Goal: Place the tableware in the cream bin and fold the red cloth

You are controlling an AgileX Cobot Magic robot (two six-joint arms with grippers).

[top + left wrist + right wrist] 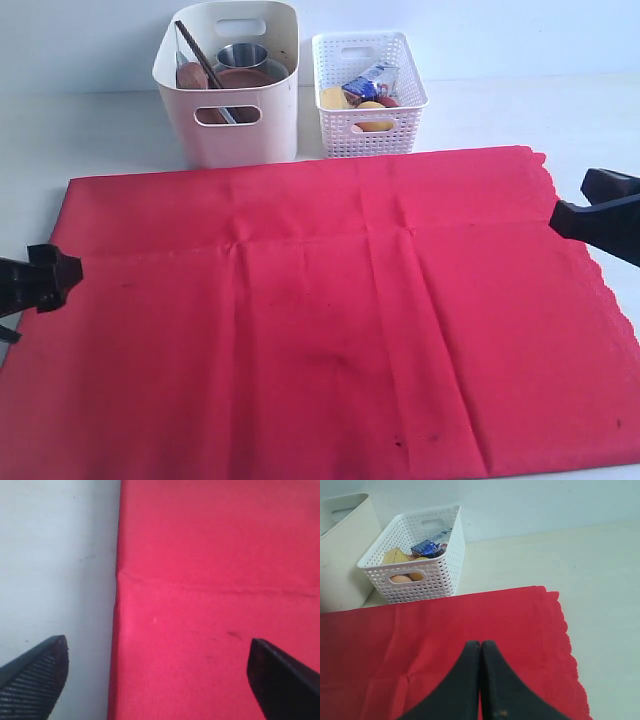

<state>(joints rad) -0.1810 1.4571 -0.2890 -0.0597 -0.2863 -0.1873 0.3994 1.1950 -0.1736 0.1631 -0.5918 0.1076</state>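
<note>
The red cloth (320,320) lies spread flat over the table, with its scalloped edge on the right. The cream bin (245,135) stands behind it. Inside show the steel cup (243,55), the brown wooden plate (240,78) and the dark chopsticks (198,55); more of the tableware is partly visible. My left gripper (50,280) sits at the cloth's left edge. In its wrist view the gripper (157,642) is open wide, straddling the border of the cloth (215,555). My right gripper (556,213) is over the cloth's right side; that gripper (480,644) is shut with nothing between its fingers, above the cloth (445,620).
A white perforated basket (368,130) holding food items stands right of the cream bin, just behind the cloth's far edge. Bare pale table (560,110) lies to the right of the basket and along the cloth's left border (55,555).
</note>
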